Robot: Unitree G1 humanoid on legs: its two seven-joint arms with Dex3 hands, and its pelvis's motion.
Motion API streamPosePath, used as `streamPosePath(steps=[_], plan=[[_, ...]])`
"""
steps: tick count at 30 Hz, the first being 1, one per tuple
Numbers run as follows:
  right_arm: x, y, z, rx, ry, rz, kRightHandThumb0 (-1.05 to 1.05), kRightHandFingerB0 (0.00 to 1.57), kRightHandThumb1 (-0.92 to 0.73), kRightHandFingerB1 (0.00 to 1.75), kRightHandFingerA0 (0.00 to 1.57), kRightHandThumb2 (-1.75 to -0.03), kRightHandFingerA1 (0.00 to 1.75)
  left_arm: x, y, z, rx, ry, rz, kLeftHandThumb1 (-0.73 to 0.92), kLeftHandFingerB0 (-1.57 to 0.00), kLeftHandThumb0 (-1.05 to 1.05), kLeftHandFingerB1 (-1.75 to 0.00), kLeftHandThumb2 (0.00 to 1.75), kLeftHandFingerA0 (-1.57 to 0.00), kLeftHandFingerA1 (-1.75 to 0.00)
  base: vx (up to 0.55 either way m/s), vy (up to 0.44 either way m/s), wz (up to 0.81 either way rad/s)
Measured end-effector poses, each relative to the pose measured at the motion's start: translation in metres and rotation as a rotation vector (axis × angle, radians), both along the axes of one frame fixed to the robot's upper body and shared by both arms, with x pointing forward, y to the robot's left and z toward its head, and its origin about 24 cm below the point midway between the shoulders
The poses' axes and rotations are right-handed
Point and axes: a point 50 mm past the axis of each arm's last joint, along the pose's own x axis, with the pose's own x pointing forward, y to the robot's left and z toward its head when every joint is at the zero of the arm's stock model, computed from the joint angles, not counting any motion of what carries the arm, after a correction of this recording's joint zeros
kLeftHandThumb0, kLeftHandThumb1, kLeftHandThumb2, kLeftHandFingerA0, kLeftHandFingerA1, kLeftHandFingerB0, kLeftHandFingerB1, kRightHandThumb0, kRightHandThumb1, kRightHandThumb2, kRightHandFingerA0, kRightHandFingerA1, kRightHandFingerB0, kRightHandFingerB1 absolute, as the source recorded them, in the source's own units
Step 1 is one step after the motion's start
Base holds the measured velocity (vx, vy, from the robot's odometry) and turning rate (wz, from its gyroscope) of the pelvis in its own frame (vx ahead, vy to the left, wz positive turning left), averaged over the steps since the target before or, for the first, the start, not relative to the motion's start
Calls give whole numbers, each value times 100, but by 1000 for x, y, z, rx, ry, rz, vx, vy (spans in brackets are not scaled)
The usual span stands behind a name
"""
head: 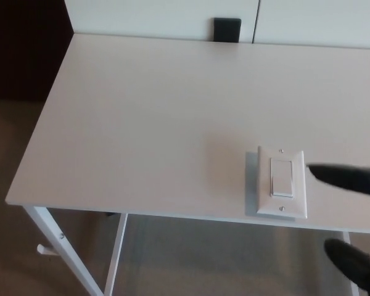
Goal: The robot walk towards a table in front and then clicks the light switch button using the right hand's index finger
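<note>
Evidently the walk is done: the white table (142, 111) fills the view, its near edge right below the camera, and only the press itself is left. The right hand (351, 209) enters from the picture's right with its fingers spread and nothing held; one black finger (336, 176) stretches out level toward the light switch (282, 182), its tip just beside the plate's right edge, apparently not yet on the rocker. A second finger hangs lower, off the table's front edge. The switch lies directly to that fingertip's left, flat near the table's front. No left hand shows.
</note>
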Motion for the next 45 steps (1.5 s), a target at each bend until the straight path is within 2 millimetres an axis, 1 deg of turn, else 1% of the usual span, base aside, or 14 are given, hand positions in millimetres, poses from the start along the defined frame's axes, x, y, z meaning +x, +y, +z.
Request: streamPosePath(steps=[3,4,5,7,8,17,27,28,30,31,37,38,39,45], plan=[[7,0,0,-32,-27,-20,-48,42,-68,40,34,-59,44,0,0,0,0,-1,-1,49,-52,-24,-38,55,-57,-43,0,0,0],[10,1,0,-48,-39,-27,-52,36,-53,51,29,-84,52,1,0,0,0,-3,-1,49,-52,-24,-38,55,-57,-43,0,0,0],[14,1,0,-64,-48,-36,-49,43,-66,39,30,-59,41,1,0,0,0,-4,-1,49,-52,-24,-38,55,-57,-43,0,0,0],[19,1,-1,-87,-59,-49,-50,42,-66,38,26,-59,39,1,0,0,0,-5,-1,49,-51,-24,-38,55,-56,-43,0,0,0],[23,0,-2,-106,-66,-61,-60,34,-53,51,17,-85,47,1,-1,0,-1,-5,-1,50,-51,-24,-37,55,-57,-43,0,0,0],[53,-1,-14,-243,-51,-138,-63,32,-52,48,9,-86,45,2,-1,1,0,-8,-4,49,-51,-24,-38,55,-56,-43,0,0,0],[75,-4,-36,-420,25,-214,-67,28,-53,46,6,-85,42,2,-1,1,7,-10,-11,50,-51,-25,-37,55,-56,-43,0,0,0],[76,-5,-38,-437,34,-221,-64,34,-67,32,11,-60,31,3,-1,2,8,-11,-12,50,-51,-25,-38,55,-57,-43,0,0,0],[79,-5,-43,-470,50,-231,-69,24,-53,46,4,-89,38,3,-1,2,11,-12,-14,50,-51,-23,-38,55,-56,-44,0,0,0],[80,-4,-47,-489,62,-235,-66,32,-64,33,10,-61,26,3,-1,2,12,-13,-15,50,-51,-24,-37,55,-56,-43,0,0,0],[85,-2,-62,-595,123,-260,-72,18,-47,45,1,-85,22,5,2,4,28,-18,-29,50,-51,-25,-37,55,-56,-43,0,0,0],[86,-2,-65,-621,139,-263,-70,24,-60,30,0,-58,26,5,2,4,32,-21,-33,50,-51,-24,-37,55,-56,-43,0,0,0],[86,-1,-67,-635,148,-264,-74,12,-46,40,0,-86,19,5,2,4,35,-23,-36,50,-51,-25,-37,55,-56,-43,0,0,0],[89,-1,-73,-723,211,-279,-91,15,-54,32,0,-87,2,5,3,6,43,-37,-48,50,-51,-24,-37,55,-55,-43,0,0,0]])
